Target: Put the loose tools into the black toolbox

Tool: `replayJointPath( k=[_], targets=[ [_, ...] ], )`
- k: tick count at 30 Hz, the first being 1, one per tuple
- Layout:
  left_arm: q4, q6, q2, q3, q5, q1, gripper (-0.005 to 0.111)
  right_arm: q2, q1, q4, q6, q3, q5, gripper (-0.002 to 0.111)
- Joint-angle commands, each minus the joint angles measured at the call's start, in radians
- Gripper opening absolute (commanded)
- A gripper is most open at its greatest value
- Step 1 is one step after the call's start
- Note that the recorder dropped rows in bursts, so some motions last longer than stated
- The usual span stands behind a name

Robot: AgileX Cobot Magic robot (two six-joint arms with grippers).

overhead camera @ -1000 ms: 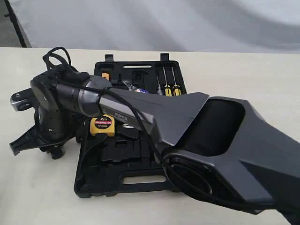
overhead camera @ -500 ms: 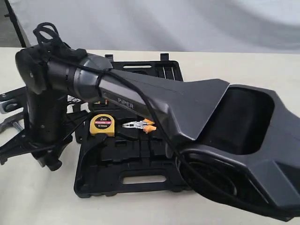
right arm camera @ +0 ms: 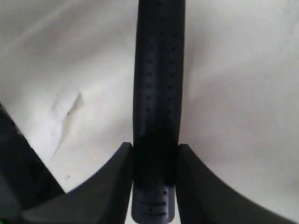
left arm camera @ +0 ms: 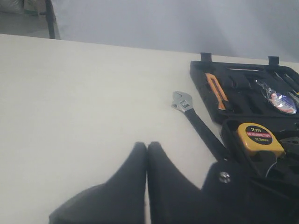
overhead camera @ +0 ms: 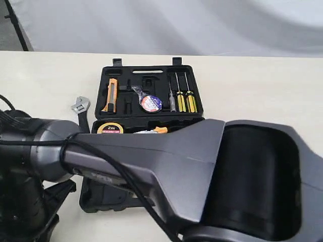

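Pale cream table [overhead camera: 262, 85], matte top, lightly scuffed in the right wrist view; beyond its far edge, a plain grey-white backdrop [overhead camera: 176, 25] spanning the full width; at far left, a slanted dark pole [overhead camera: 18, 27]; lighting soft and diffuse.

One black toolbox [overhead camera: 108, 70] is counted. Within it are counted three screwdrivers [overhead camera: 180, 98], one orange knife [overhead camera: 111, 95], one tape roll [overhead camera: 151, 104] and one yellow tape measure [overhead camera: 110, 128]. One adjustable wrench [left arm camera: 191, 112] is counted ahead of the left pincer [left arm camera: 146, 147]. One hammer handle [right arm camera: 158, 93] is counted, clamped in the right pincer [right arm camera: 154, 148].
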Motion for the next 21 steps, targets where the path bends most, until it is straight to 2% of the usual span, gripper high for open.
replayJointPath(
  k=[1,6,11,13,19,21],
  targets=[
    [-0.014,-0.010,-0.008,0.009,-0.017,0.003,0.001,-0.099,0.003,-0.070,0.001,0.154,0.010,0.000],
    [-0.014,-0.010,-0.008,0.009,-0.017,0.003,0.001,-0.206,0.003,-0.174,0.001,0.368,0.010,0.000],
    [-0.014,-0.010,-0.008,0.009,-0.017,0.003,0.001,-0.269,0.003,-0.181,-0.007,0.531,0.010,0.003],
    [-0.014,-0.010,-0.008,0.009,-0.017,0.003,0.001,-0.279,0.003,-0.179,-0.007,0.573,0.010,0.011],
    [-0.014,-0.010,-0.008,0.009,-0.017,0.003,0.001,-0.284,0.003,-0.171,-0.007,0.594,-0.055,0.050],
    [-0.014,-0.010,-0.008,0.009,-0.017,0.003,0.001,-0.298,0.003,-0.171,-0.007,0.590,-0.084,0.058]
  ],
)
